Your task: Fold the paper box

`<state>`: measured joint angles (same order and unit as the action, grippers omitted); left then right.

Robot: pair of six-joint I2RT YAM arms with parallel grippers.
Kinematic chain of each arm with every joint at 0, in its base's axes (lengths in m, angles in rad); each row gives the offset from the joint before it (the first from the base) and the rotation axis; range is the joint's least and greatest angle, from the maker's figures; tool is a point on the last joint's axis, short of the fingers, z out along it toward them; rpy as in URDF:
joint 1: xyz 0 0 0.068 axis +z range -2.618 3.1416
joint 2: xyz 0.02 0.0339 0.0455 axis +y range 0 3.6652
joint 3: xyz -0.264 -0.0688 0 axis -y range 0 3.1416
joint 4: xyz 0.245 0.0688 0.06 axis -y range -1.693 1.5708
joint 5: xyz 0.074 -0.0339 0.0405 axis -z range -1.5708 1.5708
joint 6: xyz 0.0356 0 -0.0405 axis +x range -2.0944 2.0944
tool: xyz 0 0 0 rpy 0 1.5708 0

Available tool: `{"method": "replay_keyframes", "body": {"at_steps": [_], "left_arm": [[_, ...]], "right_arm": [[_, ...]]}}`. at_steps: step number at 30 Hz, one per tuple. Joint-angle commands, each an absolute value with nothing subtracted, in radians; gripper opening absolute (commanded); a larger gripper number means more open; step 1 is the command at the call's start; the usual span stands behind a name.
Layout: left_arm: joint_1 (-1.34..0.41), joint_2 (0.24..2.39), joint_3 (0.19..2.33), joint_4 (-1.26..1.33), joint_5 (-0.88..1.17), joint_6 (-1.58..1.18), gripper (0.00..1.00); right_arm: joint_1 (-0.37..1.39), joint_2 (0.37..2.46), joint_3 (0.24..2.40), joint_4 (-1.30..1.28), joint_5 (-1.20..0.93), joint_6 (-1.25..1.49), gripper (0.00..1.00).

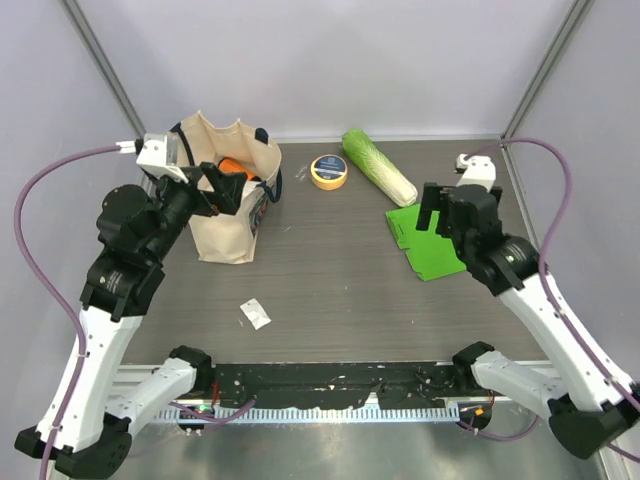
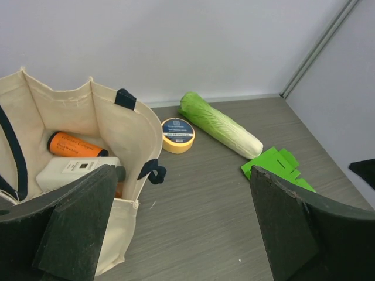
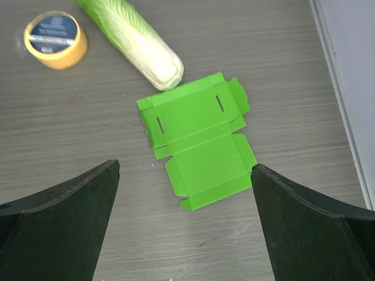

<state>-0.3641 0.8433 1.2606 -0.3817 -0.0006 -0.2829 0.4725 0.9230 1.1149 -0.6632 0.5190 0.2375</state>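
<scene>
paper box point(image 3: 199, 146): flat, unfolded, right side of desk point(image 3: 70, 129), just beside cabbage point(image 3: 140, 41). right gripper point(image 3: 184, 168): wide open above it, empty. left gripper point(image 2: 183, 171): wide open, empty, by tote bag point(image 2: 111, 126).

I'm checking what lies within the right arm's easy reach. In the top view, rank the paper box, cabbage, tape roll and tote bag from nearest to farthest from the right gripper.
From the right gripper:
1. paper box, flat on the table right below it, right side.
2. cabbage, further back and slightly left.
3. tape roll, back centre.
4. tote bag, far left side.
</scene>
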Motion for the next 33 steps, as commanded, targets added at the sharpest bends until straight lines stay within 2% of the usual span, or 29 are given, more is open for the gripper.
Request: {"method": "replay_keyframes", "body": {"at_steps": [1,2,4,7,10,11,16,17,19,23,24,25,28,32,33], "left_arm": [[-0.359,0.947,1.371,-0.48,0.072,-0.287,0.96],[-0.36,0.98,1.414,-0.52,0.15,-0.29,0.92],[-0.362,1.076,1.454,-0.558,0.239,-0.316,0.82],[-0.388,1.159,1.485,-0.592,0.354,-0.382,0.78],[-0.481,1.181,1.479,-0.603,0.307,-0.391,0.78],[-0.527,1.184,1.471,-0.601,0.293,-0.393,0.78],[-0.647,1.18,1.413,-0.542,0.282,-0.419,0.79],[-0.682,1.178,1.385,-0.507,0.272,-0.434,0.79],[-0.712,1.177,1.356,-0.467,0.264,-0.459,0.79],[-0.785,1.195,1.315,-0.384,0.262,-0.5,0.79],[-0.796,1.204,1.315,-0.376,0.258,-0.502,0.79],[-0.807,1.207,1.315,-0.367,0.255,-0.502,0.79],[-0.834,1.21,1.313,-0.37,0.21,-0.509,0.77],[-0.836,1.166,1.267,-0.402,0.068,-0.525,0.75],[-0.836,1.151,1.252,-0.408,-0.045,-0.532,0.76]], "right_arm": [[0.46,1.116,1.078,-0.567,0.456,0.271,1.0],[0.424,1.162,1.084,-0.552,0.348,0.276,1.0],[0.379,1.292,1.101,-0.479,0.26,0.32,0.99],[0.282,1.455,1.106,-0.361,0.048,0.36,0.95],[0.265,1.561,1.124,-0.29,0.041,0.338,0.85],[0.264,1.612,1.12,-0.263,0.031,0.327,0.79],[0.265,1.686,1.048,-0.097,-0.04,0.272,0.68],[0.267,1.698,1.036,-0.081,-0.044,0.259,0.62],[0.291,1.709,1.032,-0.067,-0.005,0.247,0.54],[0.365,1.761,1.048,-0.058,0.182,0.166,0.46],[0.383,1.788,1.058,-0.069,0.217,0.158,0.39],[0.402,1.801,1.074,-0.083,0.307,0.15,0.24],[0.492,1.838,1.118,-0.121,0.409,0.14,0.03],[0.601,1.793,1.088,-0.147,0.437,0.196,0.01],[0.664,1.772,1.071,-0.153,0.431,0.221,0.01]]}}
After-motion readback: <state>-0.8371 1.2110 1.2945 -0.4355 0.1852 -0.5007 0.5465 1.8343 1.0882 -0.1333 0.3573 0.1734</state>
